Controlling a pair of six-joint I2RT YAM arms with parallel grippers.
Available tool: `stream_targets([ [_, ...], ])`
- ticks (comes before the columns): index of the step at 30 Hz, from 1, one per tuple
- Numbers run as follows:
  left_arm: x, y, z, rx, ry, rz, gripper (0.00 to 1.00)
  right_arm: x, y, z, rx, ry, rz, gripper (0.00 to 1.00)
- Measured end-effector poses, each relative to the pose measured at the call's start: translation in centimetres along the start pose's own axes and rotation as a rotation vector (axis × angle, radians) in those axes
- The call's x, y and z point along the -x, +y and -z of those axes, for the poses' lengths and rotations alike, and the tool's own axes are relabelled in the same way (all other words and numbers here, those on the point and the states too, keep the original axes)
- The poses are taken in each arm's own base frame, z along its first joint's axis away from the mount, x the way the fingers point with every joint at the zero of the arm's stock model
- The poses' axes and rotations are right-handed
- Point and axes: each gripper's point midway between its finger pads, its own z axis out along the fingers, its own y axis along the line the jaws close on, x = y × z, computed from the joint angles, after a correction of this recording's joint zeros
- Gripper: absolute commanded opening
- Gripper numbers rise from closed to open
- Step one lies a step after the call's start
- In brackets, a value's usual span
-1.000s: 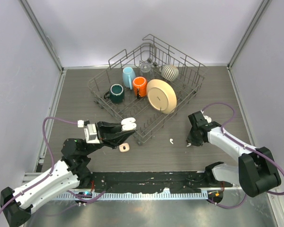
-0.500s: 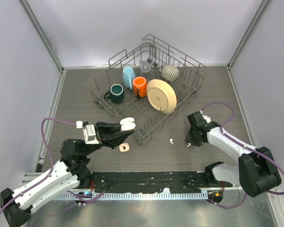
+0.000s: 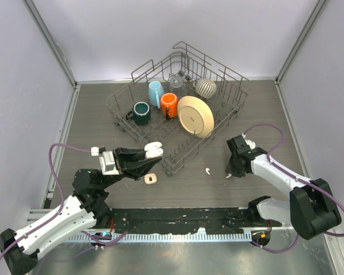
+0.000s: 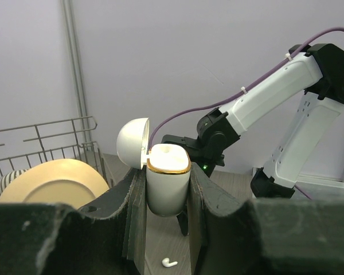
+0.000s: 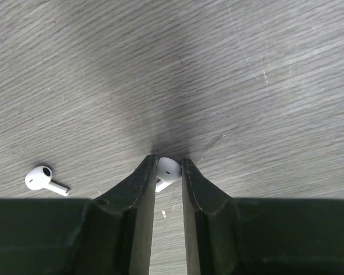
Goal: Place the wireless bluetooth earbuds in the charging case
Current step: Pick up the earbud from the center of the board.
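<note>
Seen from above, a grey wood-grain table [image 3: 92,126] carries a wire rack [image 3: 218,117] at the far side, holding mugs [image 3: 169,105] and a cream plate [image 3: 195,116]. At near left, the left gripper [image 3: 149,154] is closed around a white case [image 4: 168,180], just left of the rack's near corner. A small peach object [image 3: 151,179] lies on the table close by. Only the left wrist view shows the case upright between the fingers [image 4: 135,206] and raised above the table. Its domed lid [image 4: 132,142] is hinged open to the left and a gold rim rings its mouth. What sits inside cannot be told. At near right, the right gripper [image 5: 168,172] points down at the table, and the top view hides how its jaws stand. The right wrist view shows them narrow, pinching one white earbud [image 5: 168,168] at the table surface. A second earbud [image 5: 43,179] lies loose on the table left of that gripper, between the two arms, and shows in all three views.
</note>
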Motion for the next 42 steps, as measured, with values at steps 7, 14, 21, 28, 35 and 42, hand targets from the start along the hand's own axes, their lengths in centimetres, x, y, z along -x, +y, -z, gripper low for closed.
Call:
stream_targets([
  [7, 0.1, 0.1, 0.0, 0.006, -0.002, 0.0, 0.0, 1.4, 1.1, 3.3, 0.056, -0.082, 0.031, 0.01],
  [14, -0.1, 0.2, 0.0, 0.011, 0.0, 0.001, 0.0, 5.3, 9.5, 15.7, 0.349, -0.376, 0.18, 0.01],
  [21, -0.4, 0.4, -0.1, 0.017, 0.009, 0.004, 0.0, 5.4, 16.6, 29.5, 0.581, -0.639, 0.334, 0.01],
  [28, -0.9, 0.5, -0.1, 0.019, 0.026, 0.006, 0.0, 0.0, 22.0, 35.7, 0.625, -0.849, 0.567, 0.01],
  [35, -1.7, 0.7, -0.2, 0.024, 0.051, 0.008, 0.0, -1.3, 23.4, 38.7, 0.647, -0.987, 0.613, 0.01],
  [42, -2.2, 0.8, -0.3, 0.026, 0.065, 0.003, 0.0, -1.0, 24.0, 40.6, 0.69, -1.028, 0.574, 0.01],
])
